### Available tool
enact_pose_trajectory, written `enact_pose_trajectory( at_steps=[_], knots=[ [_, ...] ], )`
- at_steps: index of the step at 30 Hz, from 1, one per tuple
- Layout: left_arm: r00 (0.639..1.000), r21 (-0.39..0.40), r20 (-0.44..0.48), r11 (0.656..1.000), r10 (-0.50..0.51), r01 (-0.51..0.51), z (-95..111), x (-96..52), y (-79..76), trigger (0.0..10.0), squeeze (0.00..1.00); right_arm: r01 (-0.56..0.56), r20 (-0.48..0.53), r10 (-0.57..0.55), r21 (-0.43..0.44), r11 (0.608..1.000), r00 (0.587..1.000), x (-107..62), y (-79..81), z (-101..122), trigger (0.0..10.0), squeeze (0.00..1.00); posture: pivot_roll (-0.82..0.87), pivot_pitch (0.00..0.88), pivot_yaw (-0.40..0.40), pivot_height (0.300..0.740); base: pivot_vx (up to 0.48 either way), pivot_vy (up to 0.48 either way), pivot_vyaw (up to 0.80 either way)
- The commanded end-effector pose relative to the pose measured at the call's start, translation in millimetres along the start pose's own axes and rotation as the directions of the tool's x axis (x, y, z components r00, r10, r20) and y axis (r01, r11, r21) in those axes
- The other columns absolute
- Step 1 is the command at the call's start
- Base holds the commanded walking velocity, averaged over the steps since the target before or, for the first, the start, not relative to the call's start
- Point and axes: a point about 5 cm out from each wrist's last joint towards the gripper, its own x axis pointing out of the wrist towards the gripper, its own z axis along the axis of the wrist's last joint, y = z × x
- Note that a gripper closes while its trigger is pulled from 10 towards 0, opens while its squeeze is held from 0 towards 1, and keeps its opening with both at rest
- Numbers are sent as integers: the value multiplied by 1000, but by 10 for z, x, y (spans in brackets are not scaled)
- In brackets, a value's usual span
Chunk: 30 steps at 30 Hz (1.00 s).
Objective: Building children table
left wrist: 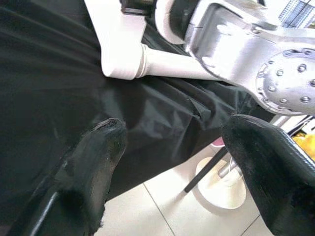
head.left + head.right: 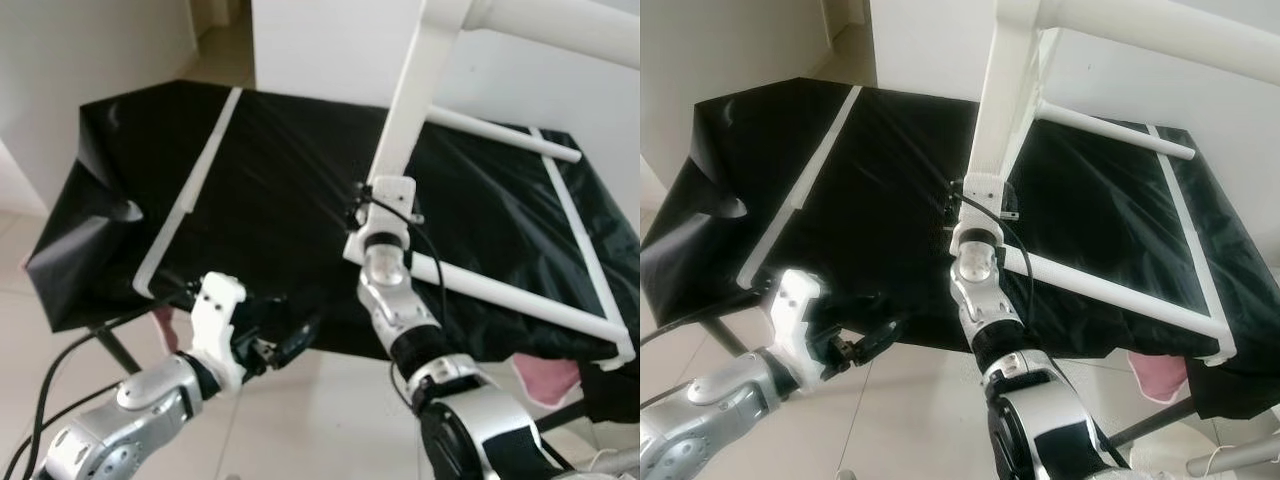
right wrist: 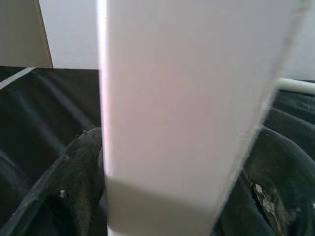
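Centrally, right gripper (image 3: pixel 162 196) clamps matte black fingers (image 3: pixel 74 167) on both sides of smooth white square table leg (image 2: pixel 405 110), upright over glossy crinkled black sheet (image 2: pixel 280 180). White tubular frame rails (image 2: pixel 520 300) lie across sheet, right side. Left gripper (image 1: pixel 172 147), fingers spread and empty, hovers at sheet's near edge above pale tiled floor (image 2: pixel 320 410).

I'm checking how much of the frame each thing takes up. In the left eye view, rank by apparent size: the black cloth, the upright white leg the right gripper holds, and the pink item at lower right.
1. black cloth
2. white leg
3. pink item, partly hidden
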Motion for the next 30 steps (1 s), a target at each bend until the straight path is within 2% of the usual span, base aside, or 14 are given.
enact_pose_trajectory(
  at_steps=[1, 12, 18, 19, 21, 22, 23, 30],
  knots=[
    [940, -8, -17, 940, -340, 340, -13, -43, -197, 10000, 0, 47, -34, -47, 27, 999, 998, 9, 16, -20, 10000, 0, 141, 68, -74, 740, 0, 0, 0],
    [942, -13, -21, 942, -336, 336, -1, -62, -194, 10000, 0, 101, -46, -98, 82, 992, 994, 120, 88, 121, 10000, 0, 158, 73, -68, 740, 0, 0, 0],
    [942, -13, -19, 942, -335, 334, 20, -68, -187, 10000, 0, 89, -40, -85, 92, 992, 996, 178, 98, 185, 10000, 0, 160, 72, -66, 740, 0, 0, 0],
    [942, -13, -18, 942, -334, 334, 23, -69, -186, 10000, 0, 86, -40, -83, 95, 992, 996, 183, 100, 191, 9490, 0, 160, 71, -66, 740, 0, 0, 0],
    [942, -13, -18, 942, -334, 334, 23, -69, -186, 10000, 0, 86, -40, -83, 95, 992, 996, 183, 100, 191, 9490, 0, 160, 71, -66, 740, 0, 0, 0],
    [942, -13, -16, 942, -335, 335, 31, -72, -185, 10000, 0, 75, -42, -71, 104, 992, 997, 190, 108, 196, 3373, 0, 160, 71, -65, 740, 0, 0, 0],
    [942, -14, -14, 942, -334, 334, 38, -74, -184, 10000, 0, 69, -42, -65, 109, 992, 997, 194, 112, 201, 0, 0, 160, 70, -66, 740, 0, 0, 0],
    [945, -13, -18, 946, -325, 325, 50, -104, -150, 10000, 0, -1, -27, 4, 112, 994, 1000, 174, 176, 198, 0, 0, 161, 67, -67, 740, 0, 0, 0]
  ],
)
